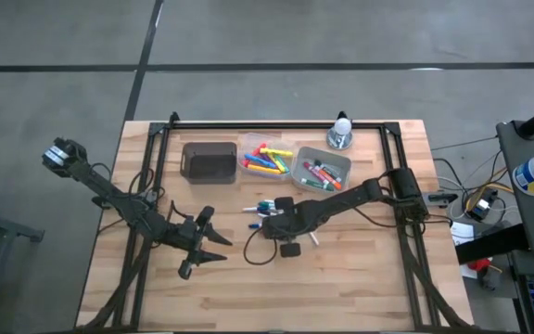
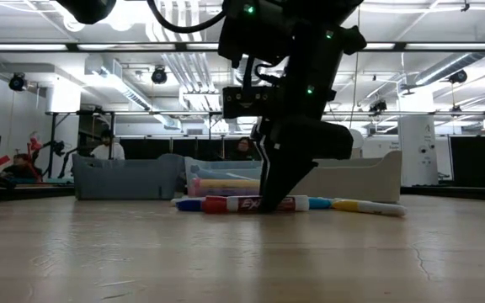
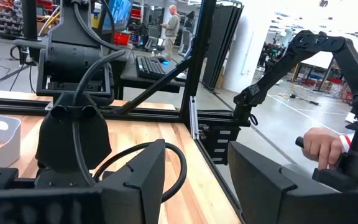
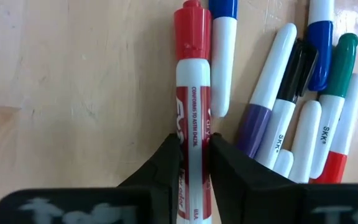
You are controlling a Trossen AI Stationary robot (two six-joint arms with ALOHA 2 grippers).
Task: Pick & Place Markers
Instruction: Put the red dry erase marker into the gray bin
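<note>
Several markers lie in a loose heap [image 1: 265,206] on the wooden table, near its middle. A white one with a red cap [image 4: 191,93] lies at the heap's edge, beside a blue-capped one [image 4: 222,56]; purple-, black- and green-capped ones [image 4: 340,68] lie further along. My right gripper [image 4: 193,168] points steeply down over the heap and is shut on the red-capped marker [image 2: 247,204]. My left gripper [image 1: 207,250] hangs open and level above the table's near left part, its fingers [image 3: 135,180] wide apart with nothing between them. My right gripper pinches the red-capped marker's white barrel [image 4: 191,146] between its two fingers [image 4: 166,162], on the half away from the cap. The fingers come from above, slanting down, and lie across the marker. It lies flat on the table [image 2: 226,252].
At the back stand a dark bin [image 1: 209,161], a bin [image 1: 242,148] with neon markers and a grey bin [image 1: 341,158] with more markers. A white-topped object [image 1: 342,130] stands behind them. A black frame [image 1: 156,148] rims the table. A person's hand [image 3: 319,146] shows beyond the table.
</note>
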